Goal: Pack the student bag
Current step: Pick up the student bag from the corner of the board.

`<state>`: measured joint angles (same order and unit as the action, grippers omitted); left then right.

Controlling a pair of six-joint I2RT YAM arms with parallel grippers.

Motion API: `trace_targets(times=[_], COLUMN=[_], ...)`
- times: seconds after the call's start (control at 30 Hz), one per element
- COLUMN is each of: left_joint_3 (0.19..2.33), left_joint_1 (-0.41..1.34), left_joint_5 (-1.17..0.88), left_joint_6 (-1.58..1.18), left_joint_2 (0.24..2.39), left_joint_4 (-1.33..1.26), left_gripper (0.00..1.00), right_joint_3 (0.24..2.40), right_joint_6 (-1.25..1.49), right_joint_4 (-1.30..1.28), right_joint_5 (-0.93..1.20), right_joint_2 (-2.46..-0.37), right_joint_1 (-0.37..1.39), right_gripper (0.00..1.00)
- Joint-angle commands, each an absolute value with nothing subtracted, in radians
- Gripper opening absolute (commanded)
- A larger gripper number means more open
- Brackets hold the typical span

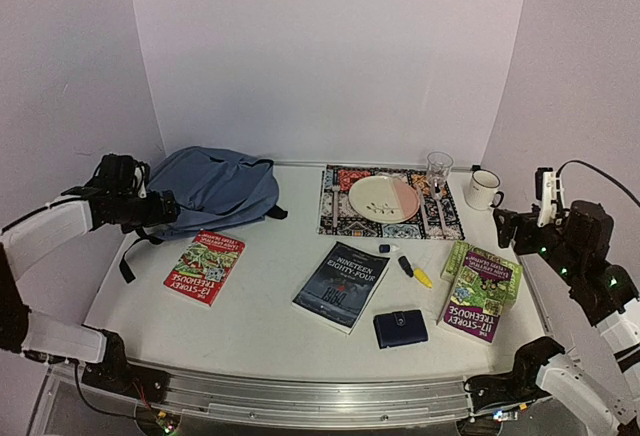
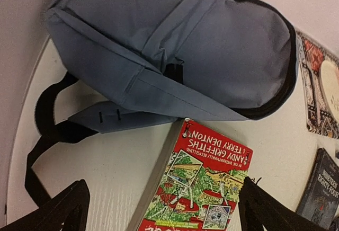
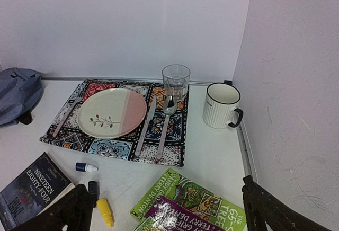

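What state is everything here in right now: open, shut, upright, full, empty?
student bag: lying flat, limp; zip unclear.
left tool: open, empty.
right tool: open, empty.
glass: upright, looks empty.
mug: upright.
plate: no food on it.
wallet: closed.
red book: closed, flat.
dark book: closed, flat.

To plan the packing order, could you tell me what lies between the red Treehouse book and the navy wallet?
The Nineteen Eighty-Four book lies between them, as the top view shows.
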<state>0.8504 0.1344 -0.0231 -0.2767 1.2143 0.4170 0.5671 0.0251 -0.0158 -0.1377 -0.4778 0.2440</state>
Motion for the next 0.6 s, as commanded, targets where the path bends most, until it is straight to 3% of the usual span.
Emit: trace_targets(times=[0.0, 0.33, 0.57], left_joint_3=[1.017, 1.352, 1.570], left_joint_1=[0.235, 0.381, 0.452], left_joint_5=[0.005, 0.132, 0.075], left_joint_6=[-0.171, -0.050, -0.025], left_joint_2=[1.368, 1.764, 1.993], left_joint_4=[0.387, 0.394, 0.401], left_gripper=[0.99, 0.99, 1.00], right_joint_3=[0.608, 0.613, 0.617], right_joint_6=[0.009, 0.009, 0.009], right_joint_4=[0.002, 0.002, 0.002], right_joint_5=[-0.118, -0.133, -0.096], right_joint_2=[-0.493, -0.512, -0.540], right_joint_1=[0.249, 0.249, 0.249], right_gripper=[0.98, 0.98, 0.98])
